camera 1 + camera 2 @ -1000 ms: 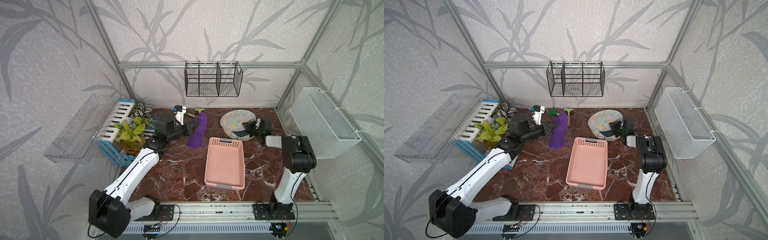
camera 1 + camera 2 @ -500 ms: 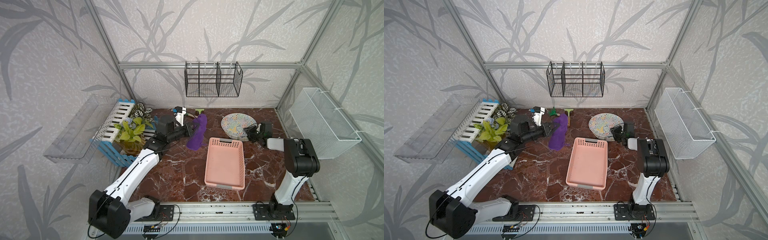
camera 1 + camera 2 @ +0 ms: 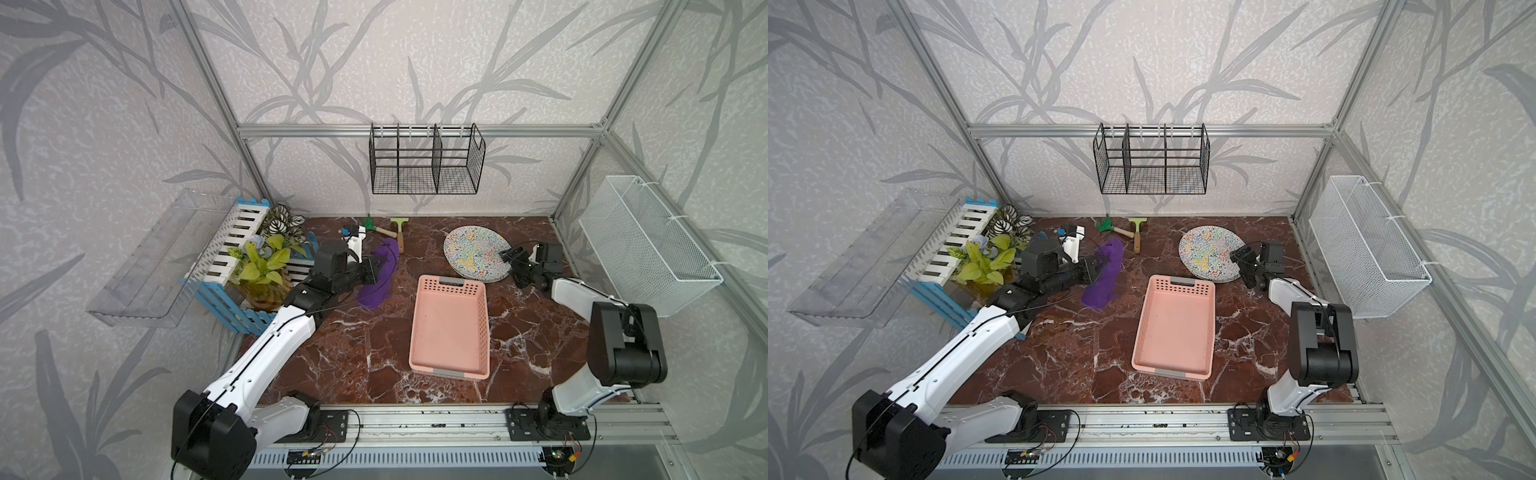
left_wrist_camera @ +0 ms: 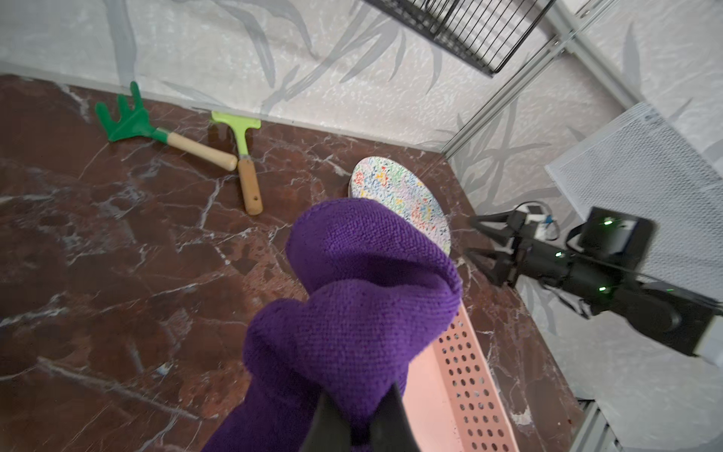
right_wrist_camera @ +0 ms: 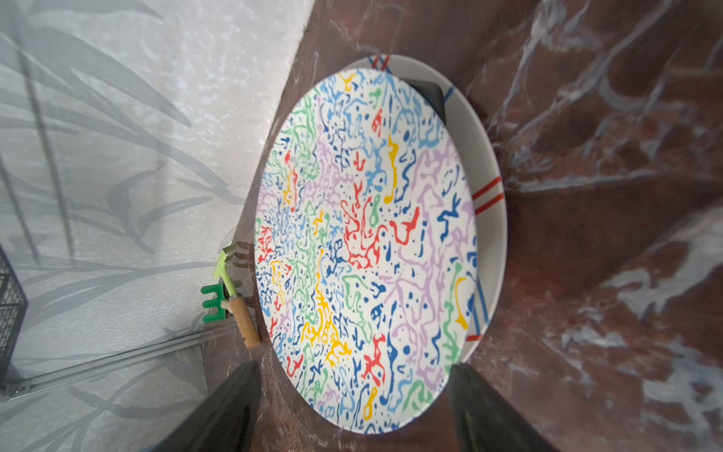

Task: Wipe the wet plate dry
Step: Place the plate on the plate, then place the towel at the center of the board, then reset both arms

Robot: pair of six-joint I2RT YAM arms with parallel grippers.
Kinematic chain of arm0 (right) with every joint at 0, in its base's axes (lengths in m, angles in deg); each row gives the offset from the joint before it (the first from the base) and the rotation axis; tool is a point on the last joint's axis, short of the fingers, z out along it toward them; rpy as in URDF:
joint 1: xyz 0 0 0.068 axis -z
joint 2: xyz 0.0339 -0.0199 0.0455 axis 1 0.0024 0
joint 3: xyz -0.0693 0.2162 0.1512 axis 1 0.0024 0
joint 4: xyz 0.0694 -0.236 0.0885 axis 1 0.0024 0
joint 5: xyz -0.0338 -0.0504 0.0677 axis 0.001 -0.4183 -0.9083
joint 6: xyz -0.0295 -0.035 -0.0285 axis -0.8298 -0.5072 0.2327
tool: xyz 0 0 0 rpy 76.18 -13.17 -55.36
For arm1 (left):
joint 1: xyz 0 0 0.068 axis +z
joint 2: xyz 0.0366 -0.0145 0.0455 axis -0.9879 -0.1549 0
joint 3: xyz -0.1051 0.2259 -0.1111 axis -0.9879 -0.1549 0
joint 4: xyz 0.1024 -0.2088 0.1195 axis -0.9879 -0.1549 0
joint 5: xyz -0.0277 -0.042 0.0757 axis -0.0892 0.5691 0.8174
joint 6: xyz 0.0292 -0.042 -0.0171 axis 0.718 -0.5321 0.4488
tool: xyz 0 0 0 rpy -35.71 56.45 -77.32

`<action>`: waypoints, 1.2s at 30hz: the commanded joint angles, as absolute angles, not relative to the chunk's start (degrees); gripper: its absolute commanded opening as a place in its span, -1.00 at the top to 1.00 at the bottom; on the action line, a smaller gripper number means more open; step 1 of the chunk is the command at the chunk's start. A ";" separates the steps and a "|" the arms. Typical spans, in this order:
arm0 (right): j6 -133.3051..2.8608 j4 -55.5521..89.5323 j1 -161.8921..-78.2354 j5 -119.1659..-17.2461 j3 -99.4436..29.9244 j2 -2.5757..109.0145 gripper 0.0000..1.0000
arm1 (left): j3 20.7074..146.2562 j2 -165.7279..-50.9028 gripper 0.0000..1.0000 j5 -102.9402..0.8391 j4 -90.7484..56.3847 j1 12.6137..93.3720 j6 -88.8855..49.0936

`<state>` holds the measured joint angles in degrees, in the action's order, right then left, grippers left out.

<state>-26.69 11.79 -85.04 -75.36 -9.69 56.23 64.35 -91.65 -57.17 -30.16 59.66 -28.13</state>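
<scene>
The plate (image 3: 471,249) (image 3: 1206,249) (image 4: 395,193) (image 5: 364,235), white with many-coloured squiggles, lies at the back right on top of a white plate with red and blue stripes (image 5: 491,219). My right gripper (image 3: 511,269) (image 3: 1241,269) (image 4: 469,236) (image 5: 354,366) is open just off the plate's right rim, with a finger on each side and nothing gripped. A purple cloth (image 3: 380,276) (image 3: 1105,272) (image 4: 352,305) hangs from my left gripper (image 3: 374,266) (image 4: 358,395), which is shut on it left of centre. The cloth's lower end reaches the floor.
A pink basket (image 3: 449,332) sits between the arms in front of the plates. A green rake (image 3: 372,226) and scraper (image 3: 400,232) lie by the back wall. A potted plant (image 3: 266,266) and blue-white fence stand left. A white mesh basket (image 3: 648,245) hangs right, a black wire rack (image 3: 424,162) behind.
My right gripper opened and let go of the plate, which went from tilted up to lying down on the striped plate. The gripper drew back to the right. The left arm and cloth moved a little to the left.
</scene>
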 commanded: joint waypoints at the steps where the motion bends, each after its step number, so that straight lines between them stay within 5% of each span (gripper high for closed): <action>1: -30.19 16.10 -83.69 -75.91 -8.23 51.23 -0.60 | 63.03 -94.86 1.00 -51.98 -32.05 58.39 -24.83; 2: -31.12 16.82 -83.61 -75.58 -7.61 49.08 -0.61 | 63.21 -96.80 0.88 -49.83 -32.88 57.21 -24.10; 4: -33.02 18.54 -83.62 -74.30 -6.31 45.37 -0.65 | 64.42 -102.70 0.24 -46.19 -36.20 55.24 -23.44; 6: -35.51 20.55 -83.62 -71.61 -4.98 40.90 -0.76 | 63.05 -105.98 -0.66 -42.66 -36.86 53.71 -24.67; 8: -39.03 22.64 -83.62 -68.29 -4.00 36.41 -0.88 | 62.34 -106.88 -0.99 -39.41 -37.82 52.46 -25.56; 16: -54.16 24.60 -83.53 -51.36 3.33 24.14 -0.98 | 63.10 -94.97 -1.00 -33.07 -38.48 51.43 -25.06; 21: -66.28 11.90 -83.53 -42.45 14.35 22.46 -0.98 | 49.79 -85.15 -1.00 -12.32 -16.94 52.63 -19.01; 24: -66.36 2.62 -83.53 -41.25 19.04 25.77 -0.98 | 38.66 -83.76 -1.00 0.81 -0.53 55.34 -18.32; 29: -68.30 -12.82 -83.60 -43.26 19.35 39.23 -0.98 | 32.18 -84.68 -1.00 6.72 10.69 57.90 -7.83; 35: -75.41 -23.80 -89.18 -45.08 17.52 50.32 -0.98 | 28.01 -88.01 -1.00 4.17 19.08 62.46 -2.74; 36: -77.77 -36.96 -90.25 -45.06 19.85 54.22 -0.98 | 26.64 -88.27 -1.00 2.62 21.58 63.37 -2.66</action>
<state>-71.03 -16.60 -87.16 -44.48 18.60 49.15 29.91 -87.39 2.96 11.74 61.72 -6.58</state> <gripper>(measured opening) 0.992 0.999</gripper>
